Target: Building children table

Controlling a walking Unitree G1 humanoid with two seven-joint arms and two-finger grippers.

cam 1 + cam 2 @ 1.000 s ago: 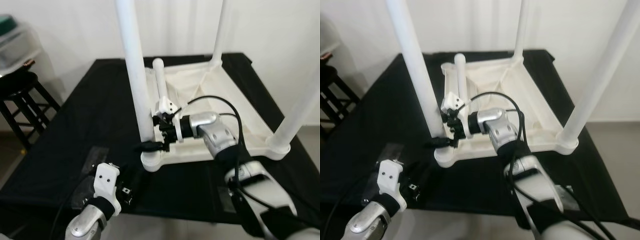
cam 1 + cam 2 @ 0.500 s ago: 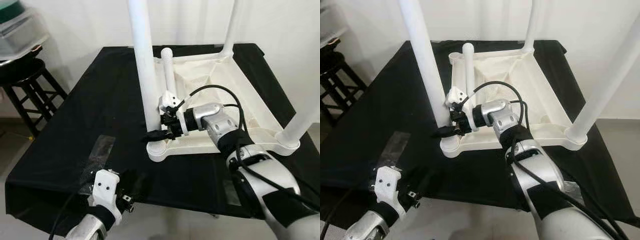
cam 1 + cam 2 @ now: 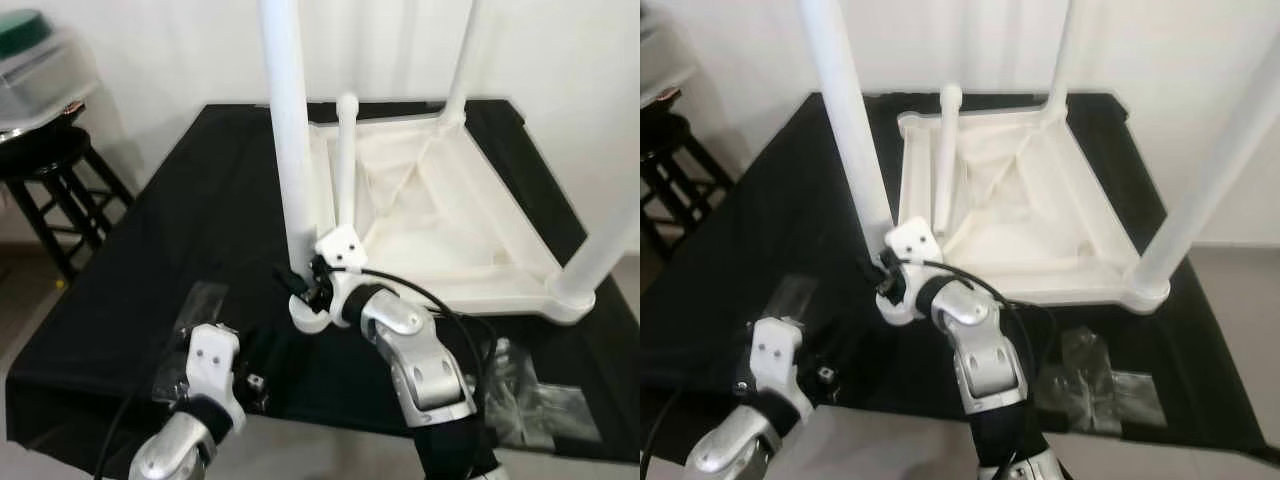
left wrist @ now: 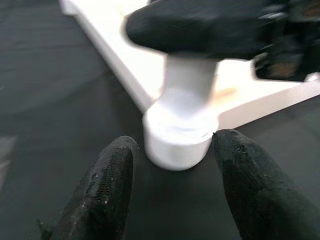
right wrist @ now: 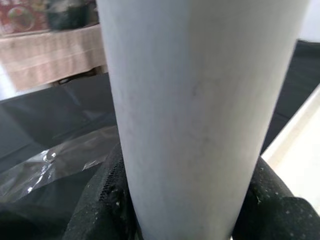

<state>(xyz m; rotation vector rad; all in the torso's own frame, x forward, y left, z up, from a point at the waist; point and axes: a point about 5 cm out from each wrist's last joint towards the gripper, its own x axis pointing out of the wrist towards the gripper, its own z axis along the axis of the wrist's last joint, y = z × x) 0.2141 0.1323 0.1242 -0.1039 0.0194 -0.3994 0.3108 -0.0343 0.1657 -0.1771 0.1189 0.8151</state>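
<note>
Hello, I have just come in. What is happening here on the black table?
A humanoid robot is assembling a white children's table, which lies upside down on a black-covered table. The right gripper has its jaws clamped around the near-left leg close to its corner socket. The left gripper hovers open before that same corner.

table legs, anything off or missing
One leg lies loose inside the upturned white table top, not standing like the other three. The right gripper grips the near-left leg at its base.

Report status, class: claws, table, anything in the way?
Right claw clamped on near leg base. Left claw open, short of corner socket. Upturned table on black cloth; plastic bags nearby.
</note>
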